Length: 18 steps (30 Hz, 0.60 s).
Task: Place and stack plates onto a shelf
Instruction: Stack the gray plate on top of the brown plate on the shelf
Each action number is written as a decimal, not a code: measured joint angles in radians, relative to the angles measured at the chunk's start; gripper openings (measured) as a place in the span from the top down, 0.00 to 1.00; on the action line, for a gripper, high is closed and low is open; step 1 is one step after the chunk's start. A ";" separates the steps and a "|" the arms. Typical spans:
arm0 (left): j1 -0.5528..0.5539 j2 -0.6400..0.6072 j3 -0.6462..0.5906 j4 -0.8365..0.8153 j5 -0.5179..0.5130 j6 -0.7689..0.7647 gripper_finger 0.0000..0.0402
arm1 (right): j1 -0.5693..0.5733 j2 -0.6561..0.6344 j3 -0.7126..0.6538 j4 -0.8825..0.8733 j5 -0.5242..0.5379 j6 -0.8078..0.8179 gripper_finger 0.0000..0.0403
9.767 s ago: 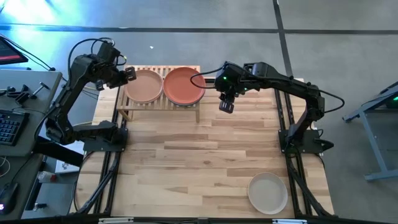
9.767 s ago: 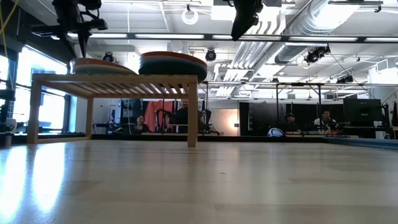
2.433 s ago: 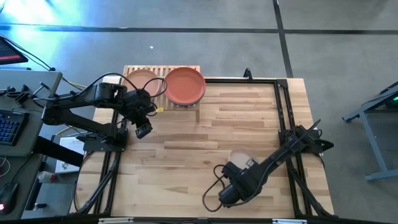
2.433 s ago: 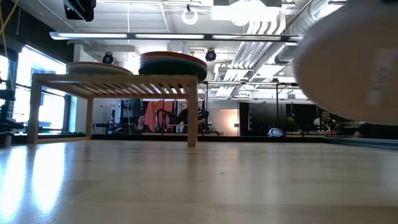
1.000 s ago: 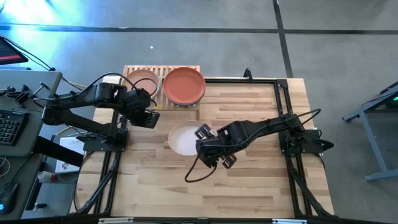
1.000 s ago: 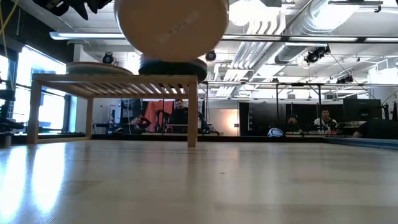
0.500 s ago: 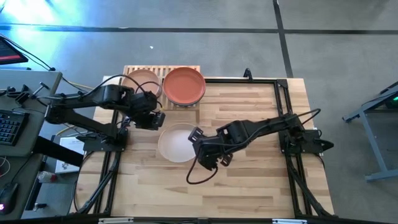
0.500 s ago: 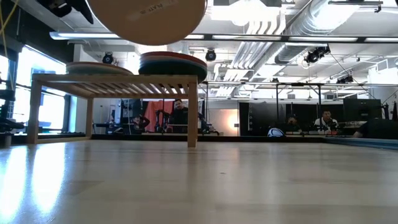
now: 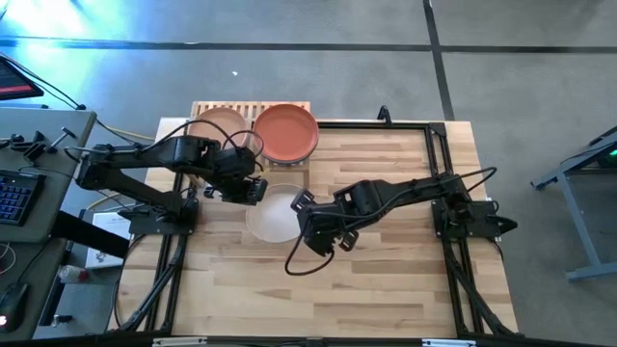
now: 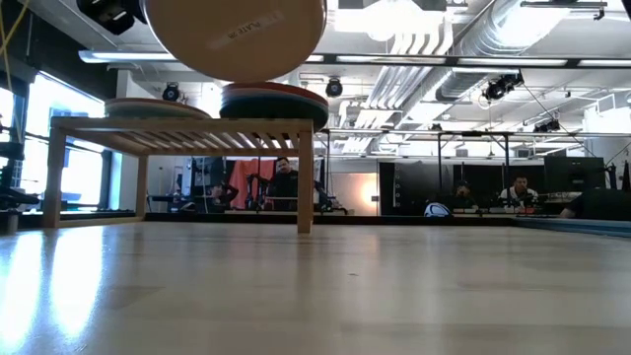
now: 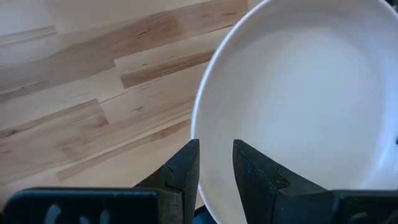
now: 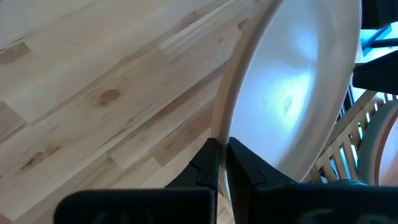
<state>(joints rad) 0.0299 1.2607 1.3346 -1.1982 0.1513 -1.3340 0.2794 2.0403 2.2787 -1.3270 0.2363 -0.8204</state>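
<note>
The beige plate (image 9: 273,216) hangs in the air in front of the shelf (image 9: 246,108), with my right gripper (image 12: 222,144) shut on it. My left gripper (image 11: 216,146) is open, one finger on either side of the plate's left rim (image 11: 200,134). In the low view the plate (image 10: 237,35) shows its underside above shelf height. On the shelf (image 10: 177,128) lie two stacks, one topped by a peach plate (image 9: 220,130) and one by a terracotta plate (image 9: 286,132). My right gripper pinches the beige plate's rim (image 12: 225,124) on the plate's right side, one finger on the inner face and one on the underside. The fingers come from the table's right. The plate is lifted clear of the table. My left gripper: whether its fingers touch the rim, I cannot tell.
The butcher-block tabletop (image 9: 386,280) lies bare in front and to the right. The shelf stands at the far left corner. A desk with a keyboard (image 9: 14,198) is beyond the table's left edge. People sit in the room behind (image 10: 286,182).
My right gripper has lifted the beige plate off the near right of the table and carried it well toward the table's left and farther in. My left gripper has moved toward the table's right until its open fingers stand astride the plate's left rim.
</note>
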 joint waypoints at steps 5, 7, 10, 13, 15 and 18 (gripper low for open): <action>0.000 0.003 0.000 -0.004 0.000 0.001 0.79 | 0.002 0.000 0.000 -0.029 0.001 0.022 1.00; 0.000 0.003 0.000 -0.005 -0.001 0.001 0.79 | 0.002 0.000 0.000 -0.035 0.001 0.035 1.00; 0.001 0.001 0.000 -0.008 -0.004 0.001 0.79 | 0.002 0.000 0.000 -0.036 0.004 0.035 1.00; 0.002 0.005 0.000 -0.008 -0.004 0.001 0.79 | 0.002 0.000 0.000 -0.033 0.018 0.035 1.00; 0.002 0.010 0.000 -0.009 -0.005 0.002 0.79 | 0.005 0.000 0.000 -0.028 0.044 0.035 1.00; 0.002 0.009 0.000 -0.009 -0.005 0.002 0.79 | 0.005 0.000 0.000 -0.017 0.060 0.035 1.00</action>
<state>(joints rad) 0.0322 1.2701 1.3346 -1.2073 0.1467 -1.3318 0.2840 2.0403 2.2784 -1.3441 0.2964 -0.7857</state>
